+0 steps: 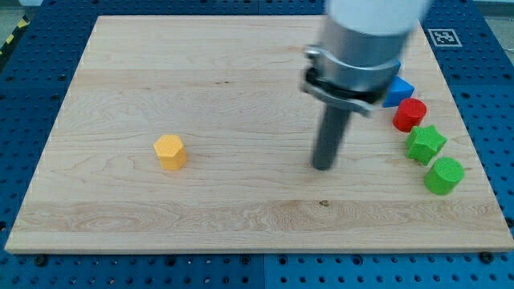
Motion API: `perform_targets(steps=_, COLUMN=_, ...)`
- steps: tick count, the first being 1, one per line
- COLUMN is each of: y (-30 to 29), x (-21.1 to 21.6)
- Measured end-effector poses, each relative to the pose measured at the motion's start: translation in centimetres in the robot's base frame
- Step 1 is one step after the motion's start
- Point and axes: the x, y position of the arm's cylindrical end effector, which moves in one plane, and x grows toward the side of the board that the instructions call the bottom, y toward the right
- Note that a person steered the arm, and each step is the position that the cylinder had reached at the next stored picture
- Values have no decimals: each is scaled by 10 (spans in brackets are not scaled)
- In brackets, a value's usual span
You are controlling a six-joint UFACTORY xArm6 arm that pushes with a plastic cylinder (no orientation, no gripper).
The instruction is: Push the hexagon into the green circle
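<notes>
Your yellow hexagon block (170, 151) lies alone on the wooden board (201, 72), far to the view's left of the green round block (444, 175). My tip (323, 167) stands between them, touching neither; there are no jaws. To push it rightward, you probably must first go around to the hexagon's left side.

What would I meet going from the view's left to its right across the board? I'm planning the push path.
Yellow hexagon → my tip → then a cluster whose spans overlap: blue block, red cylinder, green star, green circle.
</notes>
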Motion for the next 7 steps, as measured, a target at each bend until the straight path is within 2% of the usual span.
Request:
perform_targets(steps=2, y=-203, x=-42)
perform_targets(steps=3, y=-297, x=-44)
perform_targets(steps=5, y=-311, x=-44)
perform_targets(steps=7, y=-256, x=-20)
